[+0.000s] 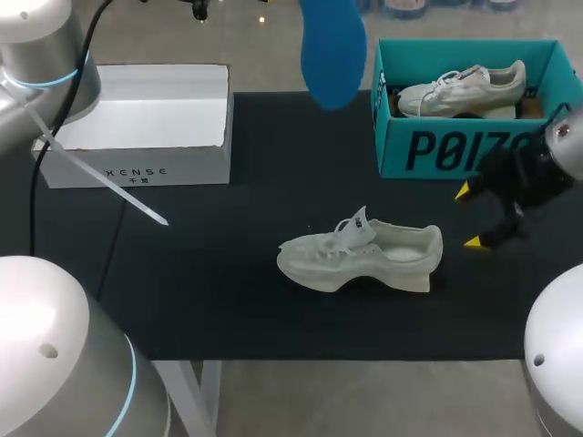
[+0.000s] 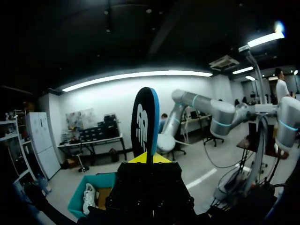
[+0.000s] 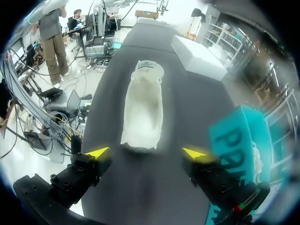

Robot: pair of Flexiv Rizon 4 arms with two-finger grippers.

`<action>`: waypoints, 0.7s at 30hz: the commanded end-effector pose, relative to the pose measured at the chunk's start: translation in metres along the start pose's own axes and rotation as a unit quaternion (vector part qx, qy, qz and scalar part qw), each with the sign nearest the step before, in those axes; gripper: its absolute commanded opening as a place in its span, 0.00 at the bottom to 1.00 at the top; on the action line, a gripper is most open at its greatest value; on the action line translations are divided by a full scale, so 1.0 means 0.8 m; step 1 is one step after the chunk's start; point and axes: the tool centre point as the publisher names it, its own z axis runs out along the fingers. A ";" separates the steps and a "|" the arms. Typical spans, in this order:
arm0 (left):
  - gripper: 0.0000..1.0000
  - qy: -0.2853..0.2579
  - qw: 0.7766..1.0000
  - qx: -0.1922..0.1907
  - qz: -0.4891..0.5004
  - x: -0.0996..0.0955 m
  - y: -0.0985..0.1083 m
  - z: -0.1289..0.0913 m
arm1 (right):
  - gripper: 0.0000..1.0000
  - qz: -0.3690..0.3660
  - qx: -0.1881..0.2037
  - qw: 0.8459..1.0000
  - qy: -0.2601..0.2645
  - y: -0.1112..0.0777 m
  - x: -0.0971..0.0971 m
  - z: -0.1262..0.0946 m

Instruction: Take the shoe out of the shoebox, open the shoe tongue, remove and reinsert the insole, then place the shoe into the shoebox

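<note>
One pale off-white mesh sneaker [image 1: 360, 255] with a thick wedge sole stands upright near the middle of the black counter [image 1: 228, 291]. Its toe points toward the left arm's side and its heel toward the right arm's side. Its tongue stands up and the opening shows a pale interior.

In the right wrist view this sneaker [image 3: 143, 112] lies straight ahead of the right pincer [image 3: 146, 153], heel nearest, and touches neither yellow tip. In the head view the right pincer [image 1: 470, 217] hangs just beyond the heel with its fingers spread wide, holding nothing.

One blue foam insole [image 1: 332, 45] is out of the sneaker, held in the air over the far side of the counter. In the left wrist view the left pincer [image 2: 149, 158] is closed on the insole [image 2: 145, 122]. The insole stands upright between the yellow tips, showing a black face and a blue edge.

There are two boxes. One teal cardboard shoebox [image 1: 428, 150], open-topped, sits at the far right of the counter behind the right pincer. One white cardboard box [image 1: 137, 173], also open, sits at the far left.

A second pale sneaker [image 1: 465, 89] lies inside the teal cardboard shoebox.
</note>
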 end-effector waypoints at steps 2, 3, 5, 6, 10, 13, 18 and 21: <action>0.00 0.000 1.000 0.000 0.001 0.000 0.001 0.000 | 1.00 -0.004 0.091 0.996 0.005 0.006 -0.002 -0.008; 0.00 0.000 1.000 0.000 0.001 0.000 0.001 0.000 | 1.00 -0.007 0.095 0.995 0.007 0.008 -0.004 -0.006; 0.00 0.000 1.000 0.000 0.001 0.000 0.001 0.000 | 1.00 -0.011 0.099 0.995 0.011 0.011 -0.007 -0.003; 0.00 0.000 1.000 0.000 0.001 0.000 0.001 0.000 | 1.00 -0.012 0.099 0.995 0.011 0.012 -0.007 -0.002; 0.00 0.000 1.000 0.000 0.001 0.000 0.001 0.000 | 1.00 -0.013 0.098 0.995 0.010 0.012 -0.010 -0.002; 0.00 0.000 1.000 0.000 0.001 0.000 0.001 0.000 | 1.00 -0.006 0.105 0.994 0.001 0.012 -0.010 -0.004; 0.00 0.000 1.000 0.000 0.001 0.000 0.001 0.000 | 1.00 -0.006 0.105 0.994 0.001 0.012 -0.010 -0.004; 0.00 0.000 1.000 0.000 0.001 0.000 0.001 0.000 | 1.00 -0.006 0.105 0.994 0.001 0.012 -0.010 -0.004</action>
